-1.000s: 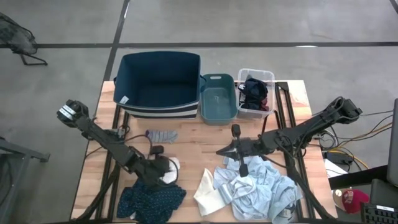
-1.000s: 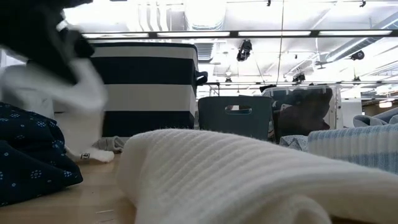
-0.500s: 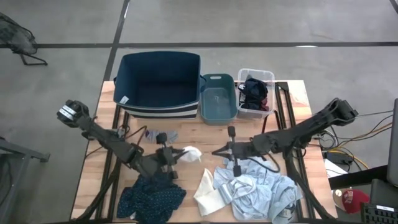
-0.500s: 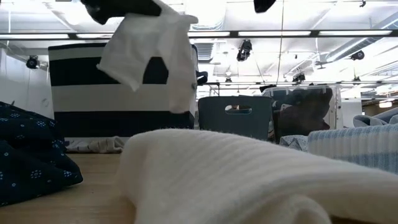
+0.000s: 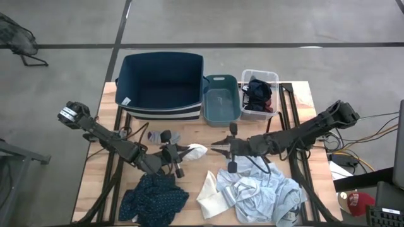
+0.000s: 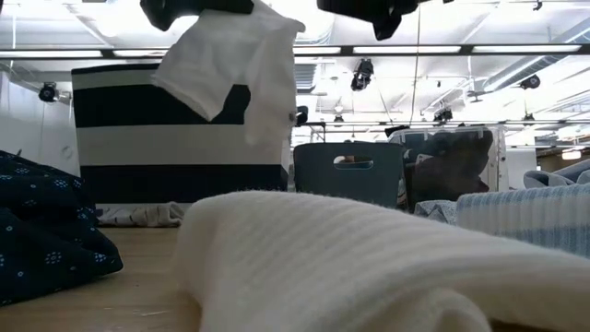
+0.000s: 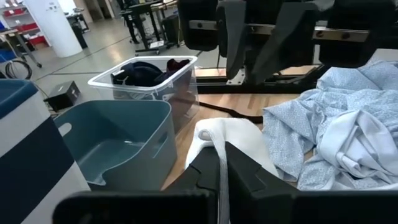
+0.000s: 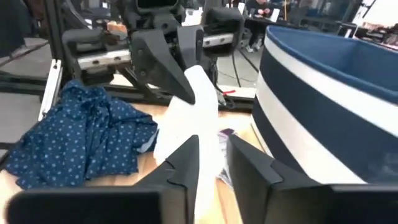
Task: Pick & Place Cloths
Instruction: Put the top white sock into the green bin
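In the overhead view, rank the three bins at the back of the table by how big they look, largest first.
1. Navy bin, clearly the largest.
2. Teal bin and clear bin with dark clothes inside: these two look about alike in footprint, so I would not rank one over the other.

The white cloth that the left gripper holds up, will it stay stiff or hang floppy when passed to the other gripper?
Probably floppy: the white cloth droops in folds below the left gripper. It likely weighs little, hanging from one pinch. The right gripper, fingers open, may catch only a loose edge.
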Controlling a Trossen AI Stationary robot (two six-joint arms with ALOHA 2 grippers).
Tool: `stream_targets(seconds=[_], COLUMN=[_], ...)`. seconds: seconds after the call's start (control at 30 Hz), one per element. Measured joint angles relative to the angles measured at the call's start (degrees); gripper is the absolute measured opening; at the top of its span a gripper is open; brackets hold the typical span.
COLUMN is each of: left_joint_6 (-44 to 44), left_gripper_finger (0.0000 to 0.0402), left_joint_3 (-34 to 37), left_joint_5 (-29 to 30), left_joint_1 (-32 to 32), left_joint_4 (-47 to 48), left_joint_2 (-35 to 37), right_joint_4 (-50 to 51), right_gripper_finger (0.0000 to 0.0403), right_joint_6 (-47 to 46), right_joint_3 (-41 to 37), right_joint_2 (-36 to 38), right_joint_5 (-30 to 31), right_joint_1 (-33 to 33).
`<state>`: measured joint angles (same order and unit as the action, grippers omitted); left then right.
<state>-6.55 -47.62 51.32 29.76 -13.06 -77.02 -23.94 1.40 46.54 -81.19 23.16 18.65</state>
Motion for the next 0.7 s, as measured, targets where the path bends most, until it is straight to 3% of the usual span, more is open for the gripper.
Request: stream_targets(seconds=[0.37,0.47,0.7], left_joint_6=[1.44,1.80,2.25], left_gripper_finger=[0.0012,0.0010,0.0013], left_joint_3=[0.07,0.07,0.07], left_joint_5=[-0.01,-0.01,-0.02], left_joint_1=[-0.04,-0.04,0.07], left_joint_4=[-1.96,-2.26,-2.97], left_joint_2=[-1.86,-2.11,-2.40], right_joint_4=[-0.25,0.53,13.22], right_gripper_finger=[0.0200,0.0218,0.0232], right_joint_6=[0.44,0.42,-0.96], right_joint_3=[5.28,8.31,15.87], right_joint_2=[-8.53,-10.89,-15.25], right_joint_5=[-0.94,-0.96,2.22], right_joint_1=[-0.07,-0.07,-0.17])
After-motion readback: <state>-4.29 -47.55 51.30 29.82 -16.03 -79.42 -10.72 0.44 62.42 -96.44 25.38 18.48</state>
